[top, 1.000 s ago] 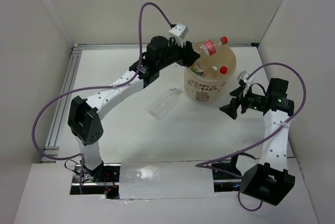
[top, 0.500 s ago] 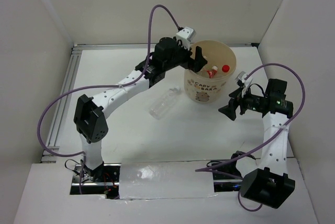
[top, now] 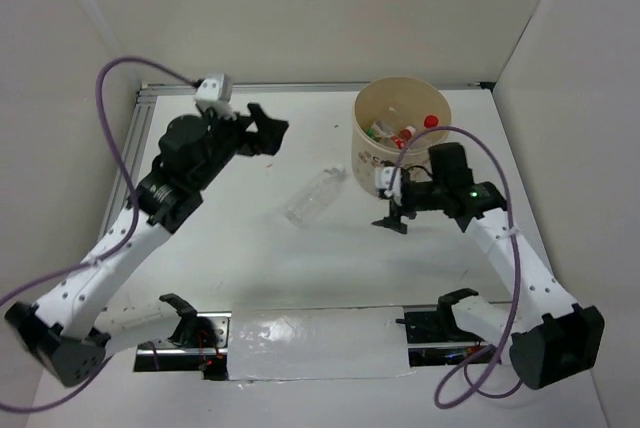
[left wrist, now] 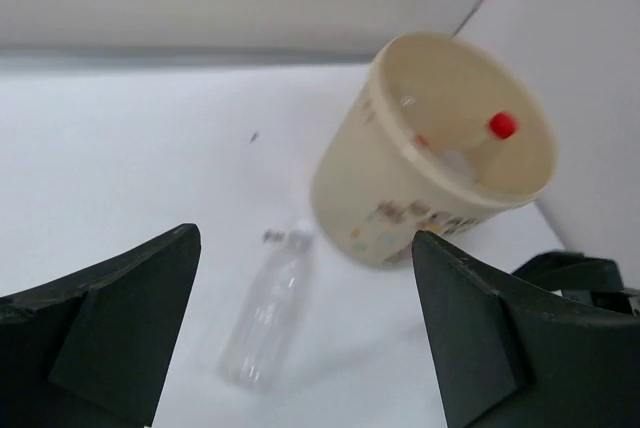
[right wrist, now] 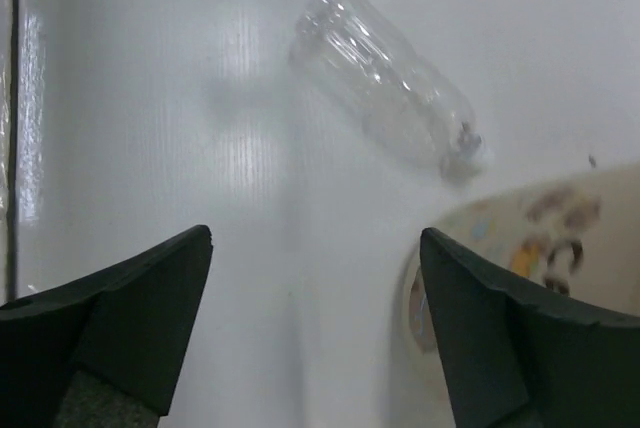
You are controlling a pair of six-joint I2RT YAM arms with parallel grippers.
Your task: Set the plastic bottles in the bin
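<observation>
White table (top: 250,268) carries a clear ribbed bottle (top: 315,197) lying beside the round beige bin (top: 372,163). Overhead, red-capped bottles (top: 405,134) show inside; the right wrist sees only its printed wall. Left gripper (top: 268,130) and right gripper (top: 392,210) gape, empty.

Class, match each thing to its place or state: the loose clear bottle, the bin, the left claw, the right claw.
Column one:
1 clear bottle
2 bin
3 left claw
4 right claw

Column two:
a open, beside the bin's near wall
b lying on the table
c open, well left of the bin
d upright, bottles inside

Pairs: 1-b; 2-d; 3-c; 4-a
</observation>
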